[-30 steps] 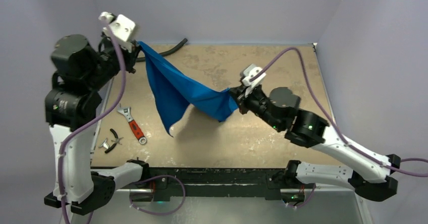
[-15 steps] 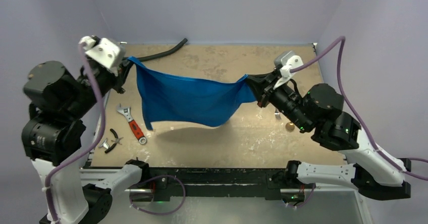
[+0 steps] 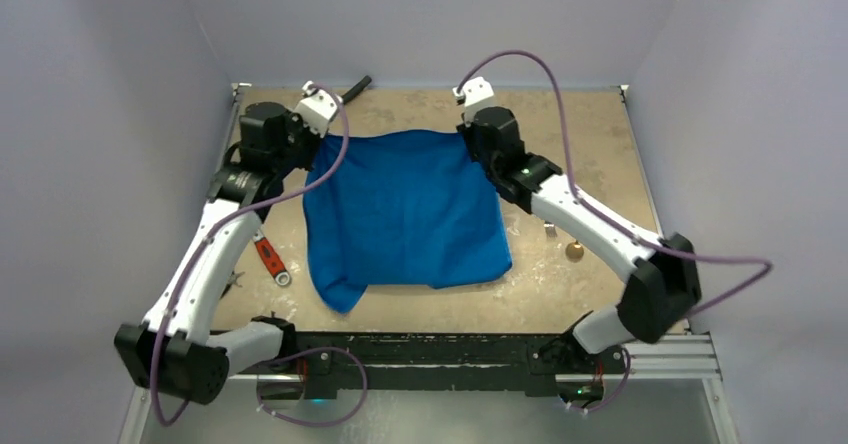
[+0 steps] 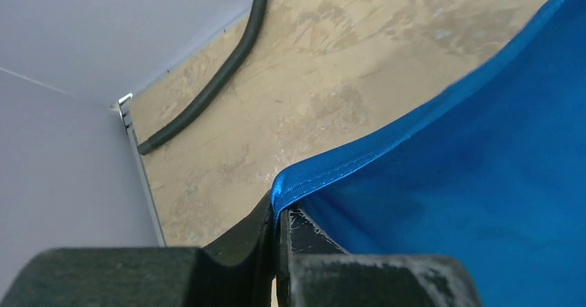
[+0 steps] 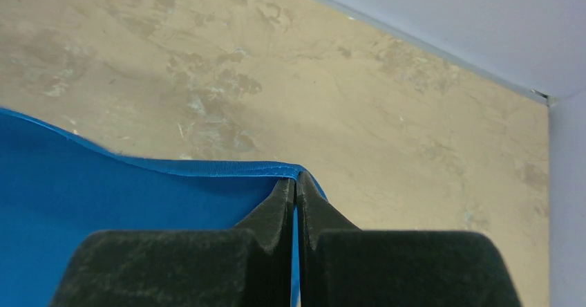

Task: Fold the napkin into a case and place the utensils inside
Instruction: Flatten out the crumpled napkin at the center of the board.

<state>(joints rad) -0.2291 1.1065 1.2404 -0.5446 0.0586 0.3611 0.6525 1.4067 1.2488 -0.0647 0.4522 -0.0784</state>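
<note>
Lowered both arms since half a second back, and brought the shiny bright blue satin napkin (image 3: pixel 405 214) down from hanging mid-air to lying spread on the tan, blotchy tabletop (image 3: pixel 590 134). Now sitting in the centre of the top view, mostly flat, with the lower left corner bunched into a loose flap near the bottom edge. Just an open sheet, not folded yet.

Still pinching the upper left corner with the left gripper (image 3: pixel 318 146), clamped tight on the hemmed edge in the left wrist view. Same deal with the right gripper (image 3: pixel 468 146) on the upper right corner: squeezed closed, with only the blue hem poking out between the black fingers.

Over on the right, near the cloth's edge but not touching: a small silver metal fork (image 3: pixel 550 229) and a small spoon with a round gold bowl (image 3: pixel 574 251), just beside each other.

Left of the cloth, partly hidden under the left arm: a silver wrench with a red handle (image 3: pixel 270 259). Up top by the back wall, a long black rubber hose (image 3: pixel 356 86).
</note>
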